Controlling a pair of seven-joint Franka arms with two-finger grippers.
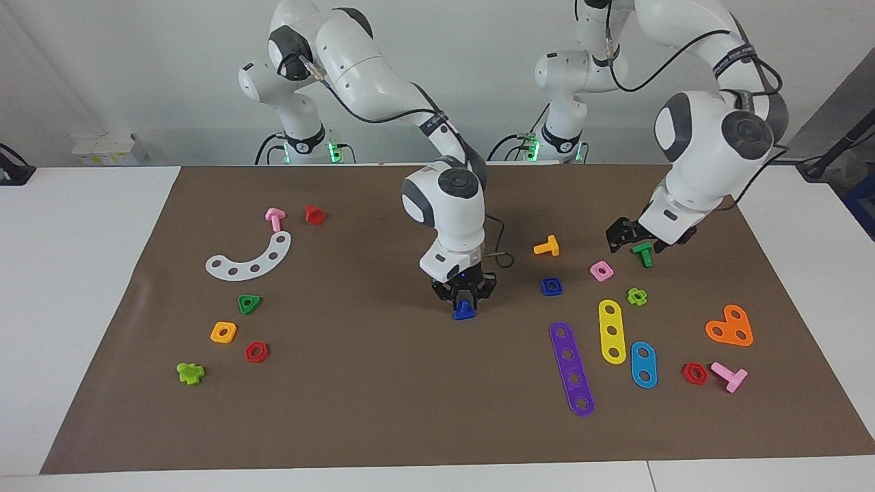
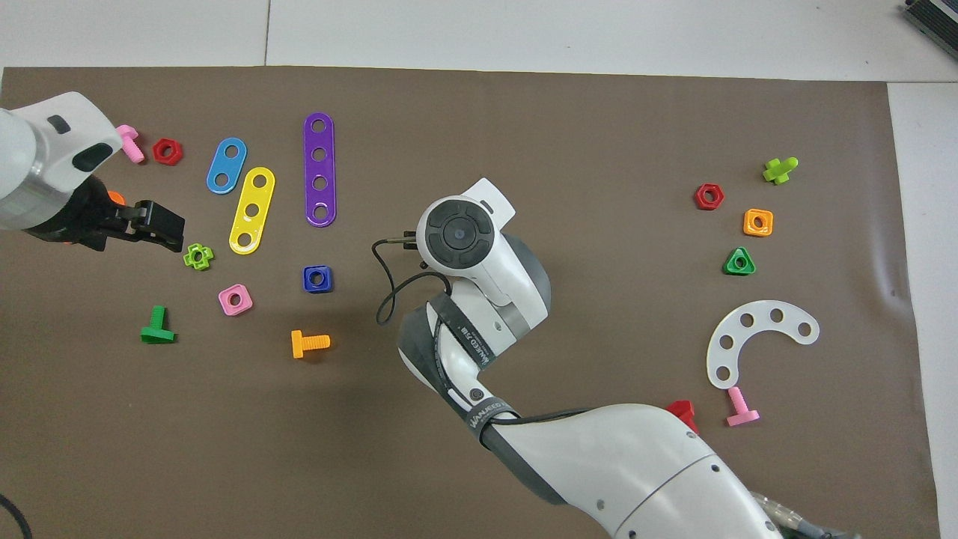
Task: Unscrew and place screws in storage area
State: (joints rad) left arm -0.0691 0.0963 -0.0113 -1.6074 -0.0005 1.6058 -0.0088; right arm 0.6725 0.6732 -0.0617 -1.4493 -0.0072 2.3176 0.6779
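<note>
My right gripper (image 1: 465, 295) points down over the middle of the brown mat (image 1: 383, 383), shut on the dark blue triangular-headed screw (image 1: 465, 311), whose head is at the mat. In the overhead view the right wrist hides both. My left gripper (image 1: 632, 236) hangs high above the mat near a green screw (image 1: 643, 254) toward the left arm's end, apart from it; it also shows in the overhead view (image 2: 161, 224), and so does the green screw (image 2: 157, 327). An orange screw (image 1: 547, 246) and the dark blue square nut (image 1: 551, 286) lie between the two grippers.
Purple (image 1: 571, 369), yellow (image 1: 612, 331) and blue (image 1: 643, 364) strips, an orange plate (image 1: 730, 326), nuts and a pink screw (image 1: 730, 376) lie toward the left arm's end. A white arc (image 1: 249, 260), more nuts and screws lie toward the right arm's end.
</note>
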